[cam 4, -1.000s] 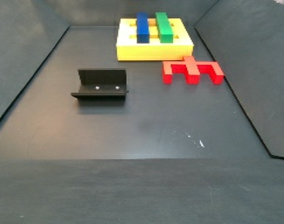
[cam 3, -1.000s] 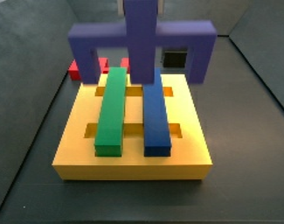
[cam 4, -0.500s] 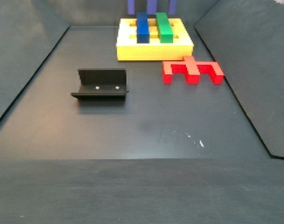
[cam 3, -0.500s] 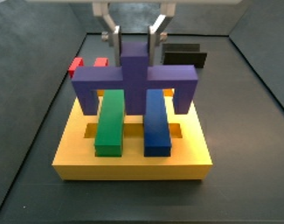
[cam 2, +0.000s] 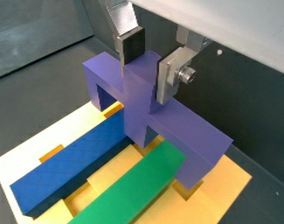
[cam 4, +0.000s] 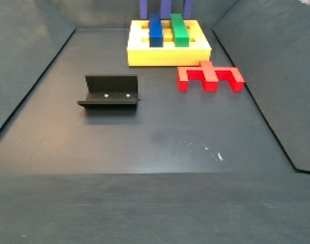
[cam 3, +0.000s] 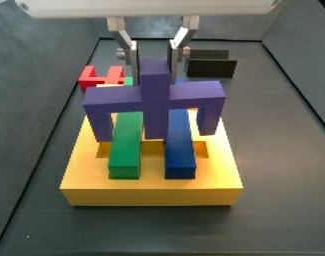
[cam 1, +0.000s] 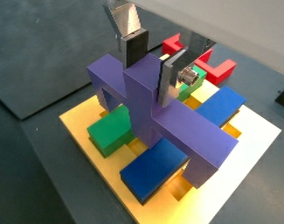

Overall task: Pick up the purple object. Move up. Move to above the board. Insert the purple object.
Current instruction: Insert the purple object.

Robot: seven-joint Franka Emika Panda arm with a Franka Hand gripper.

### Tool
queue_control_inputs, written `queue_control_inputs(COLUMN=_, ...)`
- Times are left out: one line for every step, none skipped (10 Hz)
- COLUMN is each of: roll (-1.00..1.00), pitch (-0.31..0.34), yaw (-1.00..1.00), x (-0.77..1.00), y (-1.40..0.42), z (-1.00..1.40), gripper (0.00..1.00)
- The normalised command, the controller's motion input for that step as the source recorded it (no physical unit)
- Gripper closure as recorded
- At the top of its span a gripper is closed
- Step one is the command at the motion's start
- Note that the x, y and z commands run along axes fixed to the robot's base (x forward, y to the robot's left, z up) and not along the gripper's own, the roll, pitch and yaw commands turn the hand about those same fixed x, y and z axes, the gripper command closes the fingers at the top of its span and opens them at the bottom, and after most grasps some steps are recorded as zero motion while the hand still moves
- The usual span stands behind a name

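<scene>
The purple object (cam 3: 153, 95) hangs above the yellow board (cam 3: 151, 185), its legs pointing down and its stem pointing up. It is above a green bar (cam 3: 127, 140) and a blue bar (cam 3: 180, 140). My gripper (cam 3: 153, 45) is closed, well above the board, with one finger on each side of the stem's top and no gap at either side. Both wrist views show the purple object (cam 1: 155, 114) (cam 2: 144, 96) under the gripper (cam 1: 154, 59) (cam 2: 150, 59), with the pads against the stem. In a side view only the purple tips (cam 4: 144, 8) show behind the board (cam 4: 164, 57).
A red slotted piece (cam 4: 211, 77) lies on the floor beside the board. The dark fixture (cam 4: 110, 92) stands further out on the floor. Sloping dark walls enclose the floor on all sides.
The purple object came down from above towards the board, over the two bars. The fingers have stayed closed on the stem and still hold it.
</scene>
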Motion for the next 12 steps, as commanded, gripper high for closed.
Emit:
queue_control_inputs(roll=-0.08, pitch=-0.107, yaw=0.22, x=0.00, y=-0.03, z=-0.20, gripper=1.00)
queue_control_inputs(roll=-0.05, pitch=-0.096, yaw=0.18, x=0.00, y=-0.02, z=-0.19, gripper=1.00)
queue_control_inputs(roll=-0.03, pitch=-0.099, yaw=0.14, x=-0.02, y=-0.03, z=-0.20, gripper=1.00)
queue_control_inputs(roll=-0.06, pitch=-0.086, yaw=0.04, x=0.00, y=-0.04, z=-0.07, gripper=1.00)
queue_control_inputs(roll=-0.04, pitch=0.000, yaw=0.00, x=0.00, y=-0.04, z=0.00, gripper=1.00)
queue_control_inputs(roll=-0.02, pitch=0.000, yaw=-0.09, x=0.00, y=0.00, z=0.03, gripper=1.00)
queue_control_inputs(roll=-0.07, pitch=0.000, yaw=-0.09, x=0.00, y=0.00, z=0.16, gripper=1.00)
queue_control_inputs(roll=-0.09, pitch=0.000, yaw=-0.14, x=-0.01, y=0.01, z=0.10, gripper=1.00)
queue_control_inputs(roll=-0.04, pitch=-0.051, yaw=-0.19, x=-0.17, y=0.00, z=0.00, gripper=1.00)
queue_control_inputs(roll=-0.06, pitch=-0.116, yaw=-0.07, x=-0.21, y=0.00, z=-0.03, gripper=1.00)
queue_control_inputs(roll=-0.06, pitch=-0.139, yaw=-0.03, x=-0.23, y=0.00, z=-0.07, gripper=1.00)
queue_control_inputs(roll=-0.06, pitch=-0.167, yaw=-0.01, x=-0.29, y=0.00, z=-0.13, gripper=1.00)
